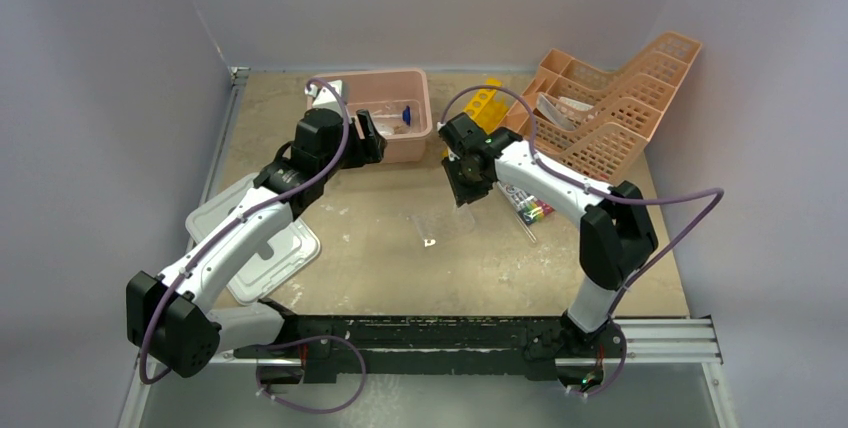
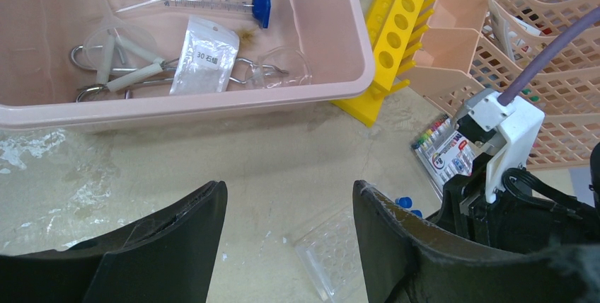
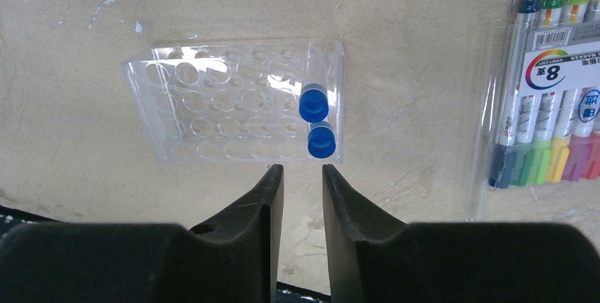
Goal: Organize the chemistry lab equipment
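Note:
A clear well plate (image 3: 226,108) lies on the table with two blue-capped tubes (image 3: 313,103) at its right end. My right gripper (image 3: 303,170) hovers just in front of the tubes, jaws a narrow gap apart and empty; it also shows in the top view (image 1: 466,188). My left gripper (image 2: 290,197) is wide open and empty, in front of the pink bin (image 2: 339,83). The bin holds metal tongs (image 2: 88,93), a wire triangle (image 2: 131,73), a small plastic bag (image 2: 205,55) and a clear cylinder with a blue hexagonal piece (image 2: 262,4). The well plate (image 2: 339,250) lies below the right jaws.
A marker pack (image 3: 545,105) lies right of the plate. A yellow tube rack (image 1: 480,103) leans beside the bin, with orange basket organisers (image 1: 610,108) at the back right. A white lid (image 1: 255,243) lies at the left under the left arm.

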Robot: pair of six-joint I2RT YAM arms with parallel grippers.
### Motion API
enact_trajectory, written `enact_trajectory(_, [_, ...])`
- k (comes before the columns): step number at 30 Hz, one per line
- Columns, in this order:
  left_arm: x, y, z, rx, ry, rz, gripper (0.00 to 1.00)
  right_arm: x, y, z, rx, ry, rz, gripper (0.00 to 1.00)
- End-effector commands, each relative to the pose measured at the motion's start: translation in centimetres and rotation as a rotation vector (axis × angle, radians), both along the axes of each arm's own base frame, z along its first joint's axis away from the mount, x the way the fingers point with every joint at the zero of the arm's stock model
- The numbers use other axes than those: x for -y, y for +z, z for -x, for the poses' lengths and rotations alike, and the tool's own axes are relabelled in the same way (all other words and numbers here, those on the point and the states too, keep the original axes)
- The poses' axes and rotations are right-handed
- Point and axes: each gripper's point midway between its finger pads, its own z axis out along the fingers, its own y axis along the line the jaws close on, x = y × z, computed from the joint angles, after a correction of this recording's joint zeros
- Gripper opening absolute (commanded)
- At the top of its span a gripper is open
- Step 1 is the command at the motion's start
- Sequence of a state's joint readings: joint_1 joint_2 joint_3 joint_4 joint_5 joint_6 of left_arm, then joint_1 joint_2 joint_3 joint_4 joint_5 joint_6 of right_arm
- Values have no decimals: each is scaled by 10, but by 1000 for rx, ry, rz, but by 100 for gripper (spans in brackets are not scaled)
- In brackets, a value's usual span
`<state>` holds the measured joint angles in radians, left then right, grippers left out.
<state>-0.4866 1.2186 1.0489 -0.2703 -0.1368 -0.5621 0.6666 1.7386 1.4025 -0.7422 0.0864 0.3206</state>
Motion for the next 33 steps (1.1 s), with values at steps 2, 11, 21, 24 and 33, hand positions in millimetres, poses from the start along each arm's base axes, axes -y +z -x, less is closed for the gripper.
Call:
enact_trajectory(2, [2,19,0,56,-5,44,64,-7,8,-15,54,41,-2,28])
enact_trajectory(11, [2,19,1,56,-4,44,64,-14,10,-26,86,66,-11,27])
enact_trajectory(21, [3,20,1,57,-7,49,65,-5,21,-21,103,24,-7,31])
enact_trajectory(24, [2,20,1,59,-7,49,64,-1,30,-20,117,-7,-7,39])
enact_trajectory(33, [2,26,2,71,-9,52,65,13,72,-22,235,-110,-82,53])
